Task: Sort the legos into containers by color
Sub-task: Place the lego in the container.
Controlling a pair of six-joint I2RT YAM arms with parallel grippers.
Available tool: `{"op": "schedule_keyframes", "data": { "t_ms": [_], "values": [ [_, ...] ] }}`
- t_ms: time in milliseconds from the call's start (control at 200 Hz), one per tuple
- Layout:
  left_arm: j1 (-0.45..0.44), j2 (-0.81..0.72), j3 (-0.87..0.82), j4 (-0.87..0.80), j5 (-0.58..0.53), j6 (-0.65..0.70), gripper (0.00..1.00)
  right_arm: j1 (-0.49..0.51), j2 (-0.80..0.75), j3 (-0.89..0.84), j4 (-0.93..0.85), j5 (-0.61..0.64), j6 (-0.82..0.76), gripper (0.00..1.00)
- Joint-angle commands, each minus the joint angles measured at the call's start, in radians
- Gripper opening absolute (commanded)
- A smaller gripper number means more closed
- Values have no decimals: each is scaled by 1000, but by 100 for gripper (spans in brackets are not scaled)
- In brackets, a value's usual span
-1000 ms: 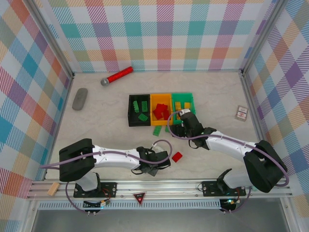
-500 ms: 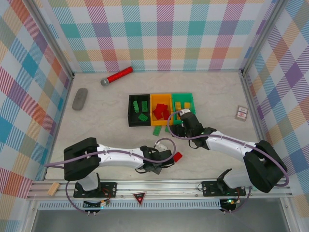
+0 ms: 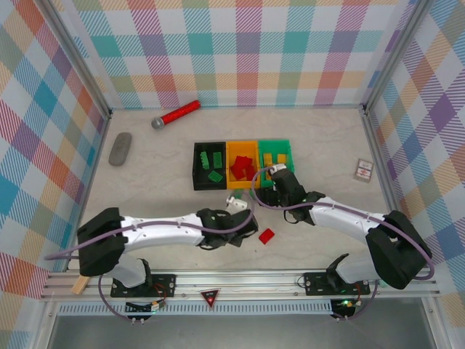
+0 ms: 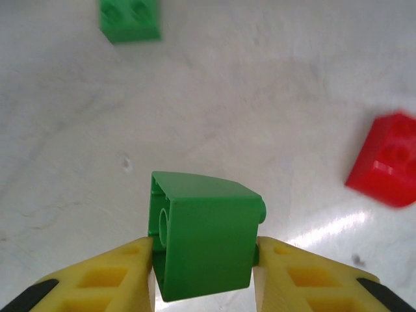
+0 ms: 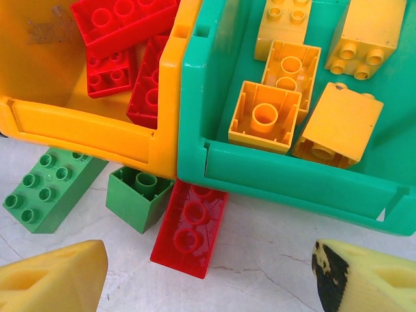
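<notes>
On the marbled table [image 4: 273, 91], the left gripper [image 4: 203, 259] clamps a green brick [image 4: 207, 234]; the right gripper [image 5: 208, 278] gapes, a red brick [image 5: 190, 227] just ahead.

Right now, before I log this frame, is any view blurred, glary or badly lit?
Left wrist: the held green brick is sharp, but the red brick and the far green brick are smeared, and a glare streak crosses the table. Right wrist: the green bin and orange bin are crisp; the fingertips look soft. Top external: even light, faint shadows.
</notes>
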Motion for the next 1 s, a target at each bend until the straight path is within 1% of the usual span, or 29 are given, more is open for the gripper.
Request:
{"op": "schedule_keyframes", "data": {
  "t_ms": [0,85,200,375,515,790,900,995],
  "values": [
    [68,-76,-20,26,-17,-6,38,-4,4,29,13,-6,1,83],
    [144,-118,-19,37,1,7,39,-3,9,32,6,-4,2,83],
    [246,-139,8,42,31,30,39,-5,7,29,13,-7,2,83],
    [337,-119,99,57,35,112,39,-3,5,29,12,-1,1,83],
    [425,-53,217,55,46,182,39,-3,6,30,9,-1,1,83],
    [576,157,451,48,148,205,42,-3,3,26,14,2,-1,83],
    [615,246,527,36,187,214,42,-3,-1,29,10,-2,1,83],
    [636,301,563,13,179,220,43,-3,-1,27,14,-4,1,83]
  ]
}}
